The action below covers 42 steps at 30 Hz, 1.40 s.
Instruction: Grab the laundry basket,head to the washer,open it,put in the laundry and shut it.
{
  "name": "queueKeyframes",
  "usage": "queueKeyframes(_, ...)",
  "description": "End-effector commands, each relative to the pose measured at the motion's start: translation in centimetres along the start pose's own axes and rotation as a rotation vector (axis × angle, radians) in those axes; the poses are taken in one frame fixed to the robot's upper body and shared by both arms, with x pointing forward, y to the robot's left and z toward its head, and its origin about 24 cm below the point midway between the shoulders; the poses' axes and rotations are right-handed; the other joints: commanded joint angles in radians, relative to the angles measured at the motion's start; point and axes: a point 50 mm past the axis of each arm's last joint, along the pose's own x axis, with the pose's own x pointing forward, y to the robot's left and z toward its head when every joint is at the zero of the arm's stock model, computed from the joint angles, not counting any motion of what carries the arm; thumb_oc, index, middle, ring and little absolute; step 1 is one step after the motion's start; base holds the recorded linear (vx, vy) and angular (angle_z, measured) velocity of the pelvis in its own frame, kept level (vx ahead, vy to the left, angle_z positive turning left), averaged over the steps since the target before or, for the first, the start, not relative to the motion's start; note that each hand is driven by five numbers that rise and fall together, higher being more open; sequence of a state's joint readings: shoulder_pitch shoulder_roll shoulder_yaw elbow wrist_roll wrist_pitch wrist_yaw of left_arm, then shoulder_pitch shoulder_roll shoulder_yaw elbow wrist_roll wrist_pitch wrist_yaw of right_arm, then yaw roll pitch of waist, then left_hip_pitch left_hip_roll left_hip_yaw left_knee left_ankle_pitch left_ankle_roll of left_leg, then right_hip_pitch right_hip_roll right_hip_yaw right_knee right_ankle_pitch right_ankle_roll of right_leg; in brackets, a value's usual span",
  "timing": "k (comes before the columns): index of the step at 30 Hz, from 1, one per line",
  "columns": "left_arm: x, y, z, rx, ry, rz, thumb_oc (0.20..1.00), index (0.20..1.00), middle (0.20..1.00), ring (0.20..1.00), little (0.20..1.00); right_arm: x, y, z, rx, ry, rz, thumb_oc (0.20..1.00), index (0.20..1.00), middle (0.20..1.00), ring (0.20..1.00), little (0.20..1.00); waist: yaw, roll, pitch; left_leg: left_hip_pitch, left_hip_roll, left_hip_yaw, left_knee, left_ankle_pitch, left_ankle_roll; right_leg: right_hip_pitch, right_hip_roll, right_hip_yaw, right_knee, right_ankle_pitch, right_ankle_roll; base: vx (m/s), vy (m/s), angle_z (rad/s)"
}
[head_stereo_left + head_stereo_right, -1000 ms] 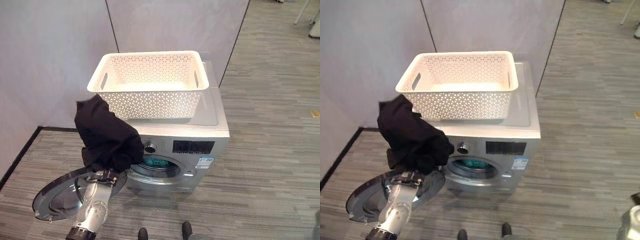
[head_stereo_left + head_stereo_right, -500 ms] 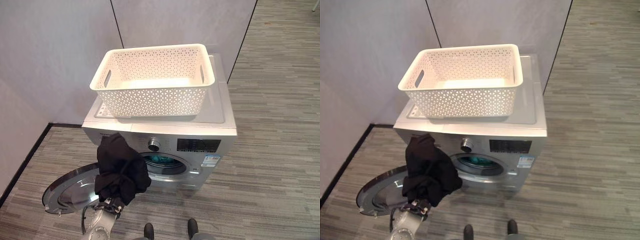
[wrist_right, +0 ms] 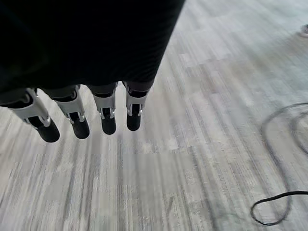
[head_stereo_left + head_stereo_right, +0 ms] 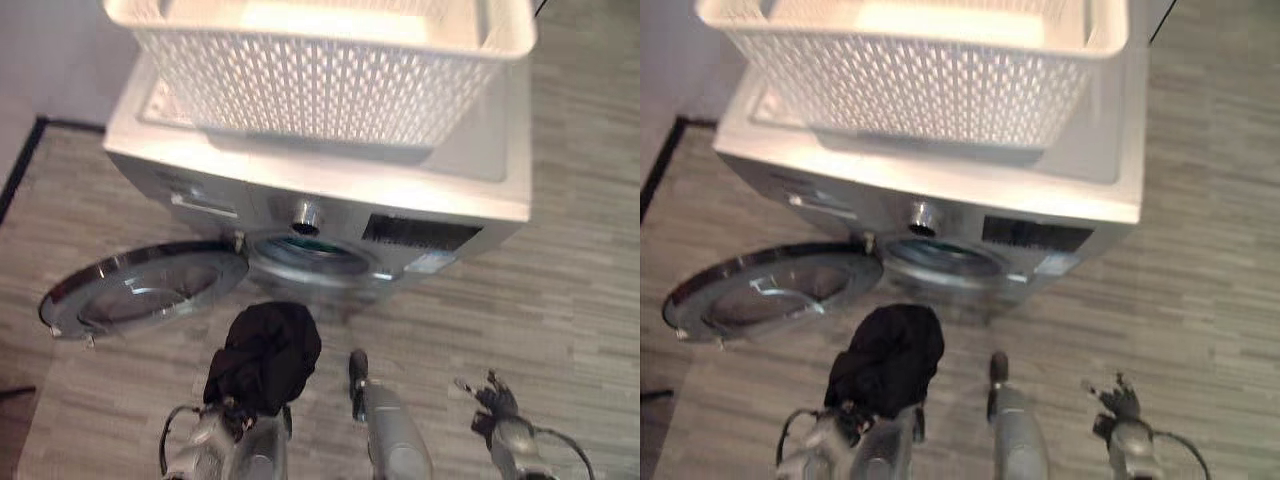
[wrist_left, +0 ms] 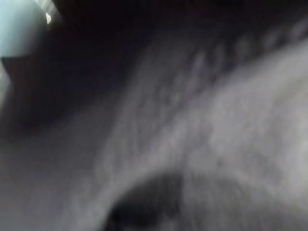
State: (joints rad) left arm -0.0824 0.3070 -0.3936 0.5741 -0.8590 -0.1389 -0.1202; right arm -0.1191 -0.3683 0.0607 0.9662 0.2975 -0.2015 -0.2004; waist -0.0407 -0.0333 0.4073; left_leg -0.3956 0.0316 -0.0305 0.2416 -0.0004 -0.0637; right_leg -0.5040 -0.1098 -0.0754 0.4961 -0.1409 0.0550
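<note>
A white lattice laundry basket [image 4: 320,70] stands on top of the silver washer [image 4: 470,170]. The washer's round door [image 4: 145,290] is swung open to the left, low over the floor. Something teal shows inside the drum opening [image 4: 312,255]. A bunched black garment [image 4: 265,352] rises out of my left hand [image 4: 228,412], which is shut on it low in front of the opening. The left wrist view shows dark cloth [image 5: 144,96] pressed close. My right hand [image 3: 77,120] hangs over the floor with straight fingers and holds nothing; it also appears at the lower right [image 4: 495,402].
Grey wood-pattern floor [image 4: 580,300] spreads in front of and to the right of the washer. A dark skirting line [image 4: 20,165] marks the wall at the left. The open door takes up the floor space left of the drum.
The camera has tipped down and come closer to the washer. My left hand has dropped with the black garment from beside the basket to below the drum opening. The right hand has come into view.
</note>
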Motion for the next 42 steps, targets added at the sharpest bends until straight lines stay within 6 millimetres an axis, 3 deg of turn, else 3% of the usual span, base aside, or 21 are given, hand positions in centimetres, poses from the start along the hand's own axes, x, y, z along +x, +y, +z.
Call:
queueKeyframes(1,0.2,-2.1,1.5,0.0,-0.122,-0.06,0.2,0.2,0.2,0.2,0.2,-0.5,-1.8,-0.1,-0.087,-0.05,-0.041,1.0,1.0,1.0,1.0,1.0,-0.024,-0.004,-0.025,-0.054,0.006,-0.031,0.188,-0.142,0.036,0.079,0.011,-0.011,0.006,-0.029,0.027,-0.04,0.022,0.11)
queueKeyframes(6,1.8,-2.9,4.2,-0.036,-0.224,-0.01,0.2,0.2,0.2,0.2,0.2,-0.7,-1.5,-0.1,-0.118,-0.068,-0.036,1.0,1.0,1.0,1.0,1.0,-0.037,-0.019,0.029,-0.198,0.013,-0.026,0.379,-0.233,0.056,-0.067,0.005,0.002,0.165,-0.087,0.004,-0.02,0.038,0.03)
queueKeyframes(8,1.8,-2.9,4.2,-0.036,-0.224,-0.01,0.2,0.2,0.2,0.2,0.2,-0.7,-1.5,-0.1,-0.118,-0.068,-0.036,1.0,1.0,1.0,1.0,1.0,-0.037,-0.018,0.028,-0.199,0.013,-0.026,0.38,-0.233,0.056,-0.068,0.005,0.002,0.166,-0.087,0.004,-0.01,0.012,-0.03)
queueKeyframes(12,3.5,-4.1,6.5,-0.104,-0.303,0.034,0.2,0.2,0.2,0.2,0.2,-0.9,-0.9,0.2,-0.098,-0.094,-0.035,1.0,1.0,1.0,1.0,1.0,-0.052,-0.038,0.05,-0.297,0.02,-0.016,0.468,-0.271,0.076,-0.166,0.022,0.014,0.208,-0.089,-0.001,-0.01,0.055,-0.14)
queueKeyframes(15,4.7,-5.5,8.5,-0.133,-0.369,0.048,0.2,0.2,0.2,0.2,0.2,-0.9,-1.0,0.8,-0.096,-0.13,-0.05,1.0,1.0,1.0,1.0,1.0,-0.065,-0.05,0.062,-0.344,0.029,-0.014,0.541,-0.334,0.084,-0.206,0.036,0.024,0.238,-0.118,0.008,0.09,0.065,-0.22)
queueKeyframes(17,5.5,-6.3,11.3,-0.206,-0.457,0.081,0.2,0.2,0.2,0.2,0.2,-1.0,-0.9,1.4,-0.066,-0.165,-0.075,1.0,1.0,1.0,1.0,1.0,-0.084,-0.063,0.063,-0.404,0.038,-0.009,0.596,-0.362,0.093,-0.262,0.053,0.033,0.261,-0.116,0.012,0.03,0.095,-0.21)
queueKeyframes(18,5.5,-6.3,11.3,-0.206,-0.457,0.081,0.2,0.2,0.2,0.2,0.2,-1.0,-0.9,1.4,-0.066,-0.165,-0.075,1.0,1.0,1.0,1.0,1.0,-0.084,-0.063,0.062,-0.406,0.038,-0.009,0.597,-0.363,0.093,-0.264,0.053,0.033,0.262,-0.116,0.012,0.03,0.096,-0.25)
queueKeyframes(20,6.1,-6.2,14.0,-0.28,-0.531,0.137,0.2,0.2,0.2,0.2,0.2,-1.0,-0.3,1.4,-0.062,-0.166,-0.067,1.0,1.0,1.0,1.0,1.0,-0.103,-0.083,0.058,-0.446,0.051,-0.001,0.629,-0.384,0.101,-0.302,0.072,0.044,0.267,-0.11,0.018,0.03,0.082,-0.27)
queueKeyframes(22,6.2,-6.1,14.7,-0.285,-0.545,0.144,0.2,0.2,0.2,0.2,0.2,-0.9,-0.1,1.5,-0.062,-0.165,-0.059,1.0,1.0,1.0,1.0,1.0,-0.105,-0.089,0.055,-0.456,0.058,0.003,0.639,-0.391,0.104,-0.312,0.078,0.049,0.264,-0.105,0.019,0.02,0.067,-0.2)
queueKeyframes(23,6.2,-5.2,17.2,-0.325,-0.611,0.206,0.2,0.2,0.2,0.2,0.2,-0.9,0.8,1.6,-0.071,-0.173,-0.024,1.0,1.0,1.0,1.0,1.0,-0.116,-0.105,0.044,-0.48,0.07,0.016,0.654,-0.405,0.113,-0.331,0.098,0.064,0.251,-0.094,0.024,0.04,0.091,-0.28)
queueKeyframes(24,6.2,-5.1,18.2,-0.332,-0.637,0.228,0.2,0.2,0.2,0.2,0.2,-0.9,1.1,1.6,-0.078,-0.174,-0.012,1.0,1.0,1.0,1.0,1.0,-0.12,-0.111,0.039,-0.488,0.073,0.018,0.66,-0.409,0.115,-0.339,0.105,0.069,0.247,-0.09,0.025,0.06,0.128,-0.58)
queueKeyframes(25,6.0,-4.7,21.2,-0.355,-0.71,0.261,0.2,0.2,0.2,0.2,0.2,-0.9,1.6,1.2,-0.105,-0.157,0.016,1.0,1.0,1.0,1.0,1.0,-0.131,-0.126,0.029,-0.508,0.081,0.027,0.675,-0.42,0.12,-0.35,0.118,0.081,0.234,-0.082,0.028,0.05,0.078,-0.49)
queueKeyframes(27,5.3,-4.5,24.4,-0.362,-0.795,0.303,0.2,0.2,0.2,0.2,0.2,-1.1,1.8,0.7,-0.129,-0.148,0.039,1.0,1.0,1.0,1.0,1.0,-0.143,-0.14,0.017,-0.524,0.087,0.034,0.685,-0.428,0.121,-0.362,0.13,0.089,0.224,-0.074,0.031,0.04,0.041,-0.35)
queueKeyframes(31,3.2,-4.5,31.2,-0.294,-0.947,0.427,0.2,0.2,0.2,0.2,0.2,-1.5,2.2,-0.2,-0.162,-0.133,0.071,1.0,1.0,1.0,1.0,1.0,-0.174,-0.159,-0.017,-0.559,0.101,0.038,0.694,-0.436,0.119,-0.383,0.146,0.097,0.191,-0.057,0.033,0.02,-0.009,-0.18)
queueKeyframes(34,0.9,-4.5,36.3,-0.222,-1.025,0.516,0.2,0.2,0.2,0.2,0.2,-1.4,2.4,0.4,-0.172,-0.164,0.097,1.0,1.0,1.0,1.0,1.0,-0.203,-0.172,-0.039,-0.609,0.116,0.04,0.708,-0.437,0.115,-0.419,0.16,0.108,0.173,-0.04,0.034,0.01,0.007,-0.16)
queueKeyframes(36,0.4,-4.5,37.5,-0.221,-1.019,0.533,0.2,0.2,0.2,0.2,0.2,-1.2,2.3,0.9,-0.174,-0.178,0.101,1.0,1.0,1.0,1.0,1.0,-0.211,-0.172,-0.046,-0.626,0.12,0.045,0.711,-0.436,0.113,-0.439,0.164,0.116,0.173,-0.033,0.034,0.01,0.024,-0.19)
queueKeyframes(38,-1.2,-6.6,40.5,-0.238,-1.091,0.484,0.2,0.2,0.2,0.2,0.2,-1.1,2.4,1.6,-0.17,-0.205,0.1,1.0,1.0,1.0,1.0,1.0,-0.227,-0.167,-0.054,-0.641,0.125,0.06,0.713,-0.441,0.112,-0.461,0.168,0.133,0.165,-0.023,0.033,0.0,0.083,-0.2)
queueKeyframes(39,-3.9,-10.4,43.9,-0.11,-1.244,0.42,0.2,0.2,0.2,0.2,0.2,-1.0,2.4,3.1,-0.244,-0.284,0.137,1.0,1.0,1.0,1.0,1.0,-0.237,-0.158,-0.049,-0.673,0.125,0.063,0.729,-0.441,0.111,-0.499,0.174,0.147,0.174,-0.015,0.034,0.0,0.073,-0.29)
queueKeyframes(40,-4.7,-12.5,44.7,-0.083,-1.29,0.293,0.445,0.445,0.445,0.445,0.445,-1.5,1.8,3.1,-0.359,-0.323,0.181,1.0,1.0,1.0,1.0,1.0,-0.242,-0.152,-0.047,-0.701,0.122,0.067,0.75,-0.451,0.115,-0.521,0.175,0.149,0.181,-0.016,0.035,0.0,0.033,-0.24)
queueKeyframes(41,-4.2,-12.3,44.5,-0.062,-1.249,0.325,1.0,1.0,1.0,1.0,1.0,-1.7,1.4,3.2,-0.409,-0.338,0.197,1.0,1.0,1.0,1.0,1.0,-0.242,-0.149,-0.047,-0.71,0.121,0.067,0.758,-0.455,0.117,-0.528,0.173,0.15,0.184,-0.016,0.037,0.03,-0.033,-0.28)
queueKeyframes(42,-3.8,-11.6,44.6,-0.069,-1.199,0.398,1.0,1.0,1.0,1.0,1.0,-1.8,1.1,3.5,-0.429,-0.357,0.194,1.0,1.0,1.0,1.0,1.0,-0.243,-0.14,-0.044,-0.721,0.122,0.065,0.766,-0.457,0.12,-0.543,0.174,0.152,0.191,-0.015,0.037,0.02,-0.013,-0.15)
